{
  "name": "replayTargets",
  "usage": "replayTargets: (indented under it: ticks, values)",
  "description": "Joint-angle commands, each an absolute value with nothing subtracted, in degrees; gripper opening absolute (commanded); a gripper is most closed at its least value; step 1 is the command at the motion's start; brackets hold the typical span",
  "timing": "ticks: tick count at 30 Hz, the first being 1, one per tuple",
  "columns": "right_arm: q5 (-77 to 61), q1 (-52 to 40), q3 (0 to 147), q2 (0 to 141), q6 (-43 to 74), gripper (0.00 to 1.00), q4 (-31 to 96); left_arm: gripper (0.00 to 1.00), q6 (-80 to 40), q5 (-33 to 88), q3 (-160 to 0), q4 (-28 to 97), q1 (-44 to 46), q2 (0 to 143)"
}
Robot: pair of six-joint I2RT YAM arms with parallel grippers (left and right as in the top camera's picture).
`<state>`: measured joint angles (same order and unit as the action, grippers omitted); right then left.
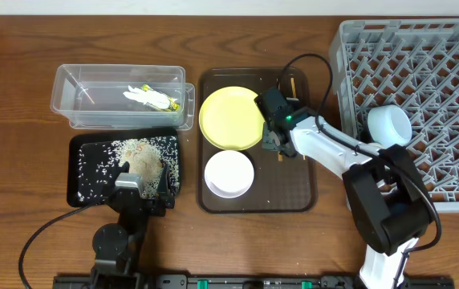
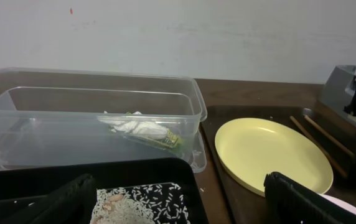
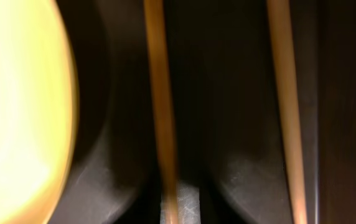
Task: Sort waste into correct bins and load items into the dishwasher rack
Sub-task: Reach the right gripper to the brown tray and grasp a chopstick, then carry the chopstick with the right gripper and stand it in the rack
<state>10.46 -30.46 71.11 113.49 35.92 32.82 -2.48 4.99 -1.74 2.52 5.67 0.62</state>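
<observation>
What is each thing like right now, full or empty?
Clear tub: holds tissue and wrapper.
Black tray: holds rice scraps.
Yellow plate: empty, on brown tray.
White bowl: empty, upright.
Other white bowl: in rack.
Chopsticks: lying on brown tray.
Left gripper: jaws open, empty.

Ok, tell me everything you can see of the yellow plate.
The yellow plate is round, pale yellow with a shallow raised rim, plastic-looking, and empty. It lies face up in the brown tray, at the corner nearest the clear tub. The white bowl sits just beside it; the right gripper is close by its edge.
</observation>
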Motion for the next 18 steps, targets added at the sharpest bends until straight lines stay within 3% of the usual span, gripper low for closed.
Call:
replayTargets:
  ticks: [1, 9, 18]
  values:
    - [9.30, -29.80, 70.39, 116.03, 36.03, 0.02, 33.65, 0.88, -1.52, 5.58, -0.23, 3.38, 5.37, 0.23]
    - [8.80, -27.42, 71.92, 104.20, 30.41, 0.01, 36.93, 0.88, -1.52, 5.58, -0.23, 3.38, 5.37, 0.23]
    - [8.75, -13.43, 71.92, 85.21, 18.11, 0.01, 39.48, 0.88, -1.52, 5.58, -0.23, 3.38, 5.37, 0.23]
